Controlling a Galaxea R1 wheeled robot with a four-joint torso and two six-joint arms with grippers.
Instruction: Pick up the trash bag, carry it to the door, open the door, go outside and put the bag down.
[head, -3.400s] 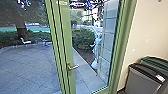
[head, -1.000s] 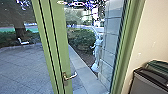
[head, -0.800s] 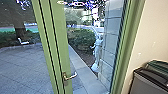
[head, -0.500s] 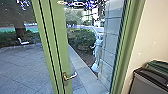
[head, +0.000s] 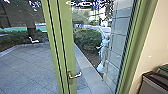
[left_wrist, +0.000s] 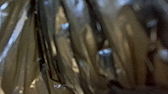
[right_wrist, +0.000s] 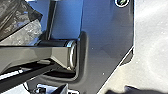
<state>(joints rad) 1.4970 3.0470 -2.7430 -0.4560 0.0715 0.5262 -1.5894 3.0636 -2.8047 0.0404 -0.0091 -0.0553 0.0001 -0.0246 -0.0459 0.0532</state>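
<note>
Trash bag (left_wrist: 27, 60): close up before the left wrist camera, near the left gripper, its thin brownish see-through plastic hanging in long folds and shiny creases; whether the two touch, I cannot make out.
Left gripper: from here I cannot tell whether it is open, closed or gripping the bag.
Right gripper: its state I cannot tell either; in the right wrist view, crumpled dark and clear plastic (right_wrist: 17, 22) lies near the robot's jointed bar.
Door (head: 67, 47): green-framed and glazed, ahead of the robot.
Handle (head: 78, 75): a metal lever on the green upright.
Door frame (head: 140, 37): green too, alongside the cream wall (head: 158, 37).
Bin (head: 152, 86): grey with a dark rim, beside that wall on the robot's right.
Yard (head: 30, 67): grey paving beyond the glass, edged by a hedge (head: 87, 40), with a tree trunk (head: 31, 32) behind.
Chair (head: 33, 40): small and white, near the yard's far edge.
Pale shape (head: 103, 48): upright beside the block wall (head: 115, 57), too blurred to name.
</note>
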